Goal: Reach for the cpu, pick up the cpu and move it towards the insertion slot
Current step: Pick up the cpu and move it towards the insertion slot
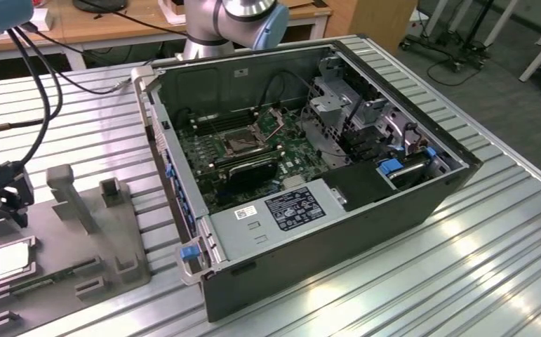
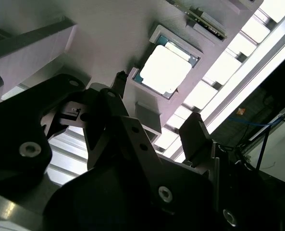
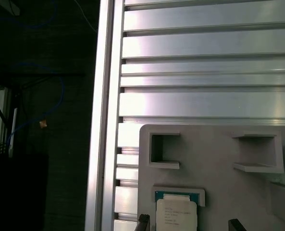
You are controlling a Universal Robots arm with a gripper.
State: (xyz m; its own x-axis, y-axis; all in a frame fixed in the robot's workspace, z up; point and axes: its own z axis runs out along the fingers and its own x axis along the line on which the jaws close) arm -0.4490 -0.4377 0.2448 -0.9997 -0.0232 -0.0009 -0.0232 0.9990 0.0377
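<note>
I have the claw (image 2: 156, 103) over the cpu (image 2: 164, 70) in the second wrist view. Its jaws stand apart with nothing between them, and neither touches the chip. In the exterior view the cpu lies flat in a square pocket of the grey fixture plate (image 1: 55, 249), lower left of the frame, on the ribbed metal tabletop (image 1: 420, 267). The insertion slot (image 1: 237, 144) sits on the green motherboard (image 1: 294, 151) inside the open computer case (image 1: 345, 232) at centre frame, well apart from the cpu.
</note>
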